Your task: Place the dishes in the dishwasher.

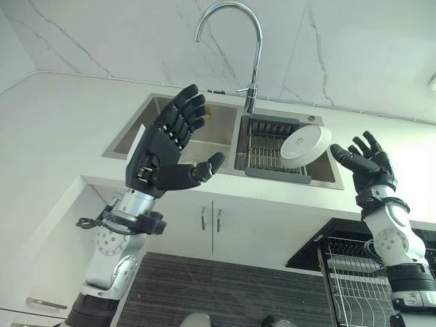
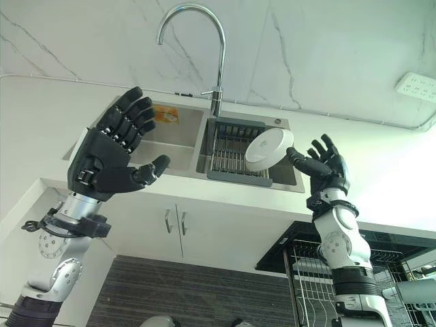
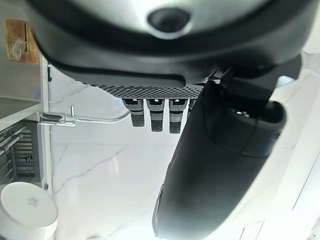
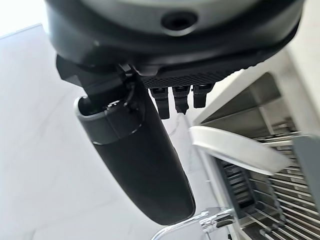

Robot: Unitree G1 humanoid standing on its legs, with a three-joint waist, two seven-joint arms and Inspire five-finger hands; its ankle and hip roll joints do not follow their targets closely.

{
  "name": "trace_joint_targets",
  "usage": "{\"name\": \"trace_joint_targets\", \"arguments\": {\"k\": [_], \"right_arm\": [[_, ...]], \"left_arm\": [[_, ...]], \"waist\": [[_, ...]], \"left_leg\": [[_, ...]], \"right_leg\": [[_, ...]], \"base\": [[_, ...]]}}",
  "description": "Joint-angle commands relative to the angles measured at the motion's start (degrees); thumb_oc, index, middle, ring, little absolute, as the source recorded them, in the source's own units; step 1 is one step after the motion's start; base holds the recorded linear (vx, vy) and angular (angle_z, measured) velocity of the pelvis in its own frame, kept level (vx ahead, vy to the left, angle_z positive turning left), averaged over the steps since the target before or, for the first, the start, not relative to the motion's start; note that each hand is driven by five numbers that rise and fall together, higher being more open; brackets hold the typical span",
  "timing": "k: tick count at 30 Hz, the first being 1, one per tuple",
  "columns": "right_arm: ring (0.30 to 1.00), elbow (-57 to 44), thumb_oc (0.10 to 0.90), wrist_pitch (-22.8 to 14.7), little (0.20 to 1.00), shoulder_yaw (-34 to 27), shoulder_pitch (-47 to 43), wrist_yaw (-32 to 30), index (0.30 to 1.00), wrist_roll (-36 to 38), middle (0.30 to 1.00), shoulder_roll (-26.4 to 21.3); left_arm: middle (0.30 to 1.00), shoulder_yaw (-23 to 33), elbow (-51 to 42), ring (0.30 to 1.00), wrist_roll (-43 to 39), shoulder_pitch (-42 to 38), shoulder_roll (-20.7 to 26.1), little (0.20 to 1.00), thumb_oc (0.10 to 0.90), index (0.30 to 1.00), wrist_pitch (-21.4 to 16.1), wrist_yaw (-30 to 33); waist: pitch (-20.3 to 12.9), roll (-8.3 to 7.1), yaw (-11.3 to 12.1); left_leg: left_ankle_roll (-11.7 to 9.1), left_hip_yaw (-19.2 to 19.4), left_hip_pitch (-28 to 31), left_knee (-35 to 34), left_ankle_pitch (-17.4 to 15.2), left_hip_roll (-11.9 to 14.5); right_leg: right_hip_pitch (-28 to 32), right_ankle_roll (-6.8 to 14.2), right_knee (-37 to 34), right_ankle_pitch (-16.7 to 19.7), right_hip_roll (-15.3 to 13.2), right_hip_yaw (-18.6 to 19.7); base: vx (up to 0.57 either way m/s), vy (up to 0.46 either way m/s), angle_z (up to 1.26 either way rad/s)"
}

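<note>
One dish: a white plate (image 1: 305,145) leaned tilted at the right edge of the sink's drying rack (image 1: 269,155).
My right hand (image 1: 368,163): spread open, beside the plate, held nothing.
My left hand (image 1: 167,153): open, empty.
Risk: I judged a poor grasp could tip the plate into the sink (image 1: 136,133).
Count: one plate, one dishwasher rack (image 1: 354,276).

Double stainless sink (image 1: 204,136) set in white worktop (image 1: 54,129), beyond left hand (image 1: 167,146). Chrome gooseneck tap (image 1: 235,41) rises behind the divider between basins, above and between both hands. Orange sticker (image 2: 165,115) on left basin's back wall, just beside left hand's fingertips. White cabinet doors (image 1: 211,221) with two metal handles below sink. Wall socket (image 2: 417,86) on marble wall (image 1: 340,48), above right hand (image 1: 368,163).
</note>
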Motion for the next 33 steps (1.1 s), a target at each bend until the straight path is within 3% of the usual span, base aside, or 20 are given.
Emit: {"name": "trace_joint_targets", "arguments": {"k": [1, 9, 33], "right_arm": [[0.900, -2.20, 0.800, -4.15, 0.900, -1.65, -8.24, -0.20, 0.900, 3.69, 0.900, -1.78], [0.900, 0.19, 0.800, 0.36, 0.900, -0.70, -8.66, -0.04, 0.900, 7.56, 0.900, -1.60], [0.900, 13.19, 0.800, 6.18, 0.900, 1.22, -13.91, 6.17, 0.900, 16.89, 0.900, -5.85]], "left_arm": [[0.900, 0.13, -3.59, 0.900, -0.84, -6.14, 1.47, 0.900, 0.800, 0.900, -4.15, 1.03], [0.900, -0.28, -3.52, 0.900, -1.27, -6.76, 2.36, 0.900, 0.800, 0.900, -3.94, 1.77], [0.900, -2.72, -2.53, 0.900, -2.56, -8.89, 4.39, 0.900, 0.800, 0.900, -3.65, 0.91]], "waist": [[-3.31, 0.33, -0.09], [-3.17, 0.18, -0.11], [-3.19, -0.57, 0.82]], "left_leg": [[-3.41, 2.52, 10.47, -6.77, -6.34, 5.12], [-3.34, 2.46, 10.69, -6.77, -6.33, 5.04], [-3.49, 2.23, 11.04, -6.77, -6.24, 4.97]], "right_leg": [[-3.76, 5.85, -0.18, -0.19, -2.18, 1.13], [-3.85, 5.98, -0.18, 0.26, -2.30, 1.14], [-3.65, 6.53, -0.18, 0.83, -2.49, 0.63]], "base": [[0.00, 0.000, 0.00], [0.00, 0.000, 0.00], [0.00, -0.001, 0.00]]}}
